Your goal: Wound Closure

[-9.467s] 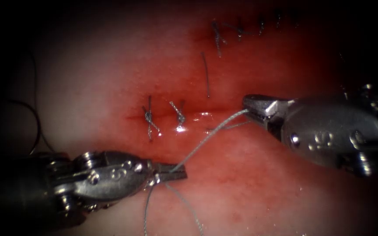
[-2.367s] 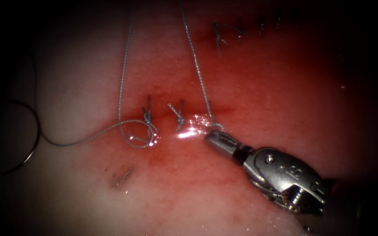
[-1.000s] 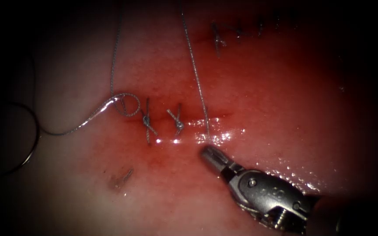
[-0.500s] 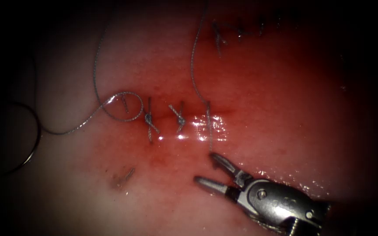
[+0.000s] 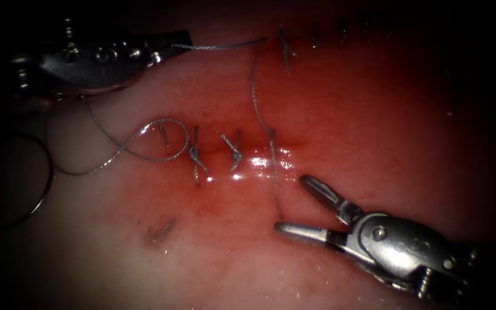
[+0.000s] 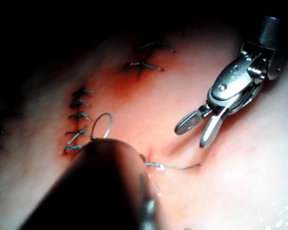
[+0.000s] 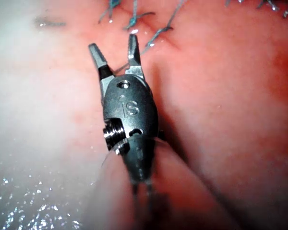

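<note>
Endoscope | thread [image 5: 275, 189] tail between right end effector [image 5: 294, 206] open jaws

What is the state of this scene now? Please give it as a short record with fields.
left end effector: shut on the thread
right end effector: open, holds nothing, beside the thread's short end
needle: lies free on the tissue, far left, not in it
thread: crosses the cut; a slack loop lies left of the knots
knots: two tied on the cut
fluid: wet, red, at the cut
</note>
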Robot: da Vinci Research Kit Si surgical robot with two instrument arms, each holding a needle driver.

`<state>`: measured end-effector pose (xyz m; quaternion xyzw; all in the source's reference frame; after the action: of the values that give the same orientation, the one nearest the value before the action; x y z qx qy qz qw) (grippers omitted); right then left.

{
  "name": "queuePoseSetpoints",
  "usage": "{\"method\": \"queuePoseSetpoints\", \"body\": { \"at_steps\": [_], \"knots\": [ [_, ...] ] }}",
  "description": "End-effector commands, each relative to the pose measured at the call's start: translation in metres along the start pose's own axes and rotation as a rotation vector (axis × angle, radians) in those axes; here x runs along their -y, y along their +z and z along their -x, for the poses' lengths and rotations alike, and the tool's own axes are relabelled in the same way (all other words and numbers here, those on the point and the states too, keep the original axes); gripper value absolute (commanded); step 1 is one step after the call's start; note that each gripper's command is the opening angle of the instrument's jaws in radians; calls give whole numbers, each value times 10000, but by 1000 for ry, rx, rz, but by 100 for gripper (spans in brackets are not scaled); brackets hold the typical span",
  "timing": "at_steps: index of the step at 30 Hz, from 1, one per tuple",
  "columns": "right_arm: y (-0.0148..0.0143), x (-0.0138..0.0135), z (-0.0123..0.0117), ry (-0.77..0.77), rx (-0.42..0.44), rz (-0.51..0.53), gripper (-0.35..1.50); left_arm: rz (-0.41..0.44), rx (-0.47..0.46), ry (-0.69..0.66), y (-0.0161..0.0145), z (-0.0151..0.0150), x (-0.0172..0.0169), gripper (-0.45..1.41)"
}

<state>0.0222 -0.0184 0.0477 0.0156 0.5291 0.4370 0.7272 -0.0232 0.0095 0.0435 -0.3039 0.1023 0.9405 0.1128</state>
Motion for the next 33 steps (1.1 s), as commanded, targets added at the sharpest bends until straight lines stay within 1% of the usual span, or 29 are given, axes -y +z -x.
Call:
{"method": "queuePoseSetpoints", "body": {
  "at_steps": [1,2,3,4,5,6,7,8,9,11,15,16,18,21,24,25,27,29,30,33],
  "knots": [
    [20,-5,1,3,-3,-25,68,-1,-5,2,6,-4,-5,-45],
    [25,-8,0,3,-4,-40,39,4,-5,10,5,-7,-10,-45],
    [30,-12,-1,3,-2,-53,22,6,-5,11,4,-8,-14,-45],
    [43,-22,-5,-32,19,-86,24,8,-4,15,4,-9,-21,-45],
    [48,-26,-5,-56,17,-107,27,10,-2,17,4,-10,-23,-45],
    [61,-35,-7,-128,4,-129,29,13,2,23,4,-9,-29,-45],
    [66,-38,-7,-134,4,-137,24,16,5,26,5,-8,-33,-45],
    [71,-41,-8,-135,6,-145,14,18,7,30,6,-7,-36,-45],
    [76,-45,-9,-135,5,-148,-35,25,13,36,8,-6,-41,-45],
    [90,-58,-14,-131,-4,-122,-35,45,32,55,12,0,-58,-45],
    [99,-67,-21,-108,-75,-119,-35,68,56,75,19,8,-73,-45],
    [103,-70,-25,-82,-112,-159,-35,75,65,84,26,13,-80,-45],
    [104,-73,-27,-80,-141,-200,-35,85,68,91,33,16,-86,-45],
    [104,-76,-29,-49,-213,-325,-35,106,72,112,54,24,-95,-45],
    [101,-79,-29,-13,-252,-388,-35,117,75,112,66,27,-99,-45],
    [99,-80,-29,32,-287,-436,-35,124,72,110,76,29,-102,-45],
    [97,-81,-30,74,-320,-512,-35,132,73,112,87,29,-105,-45],
    [96,-82,-30,95,-333,-623,-35,151,70,117,100,29,-108,-45],
    [93,-83,-30,99,-330,-700,-35,158,61,114,106,29,-106,-45],
    [89,-86,-30,100,-309,-788,-35,164,55,112,110,29,-101,-45]
  ]
}}
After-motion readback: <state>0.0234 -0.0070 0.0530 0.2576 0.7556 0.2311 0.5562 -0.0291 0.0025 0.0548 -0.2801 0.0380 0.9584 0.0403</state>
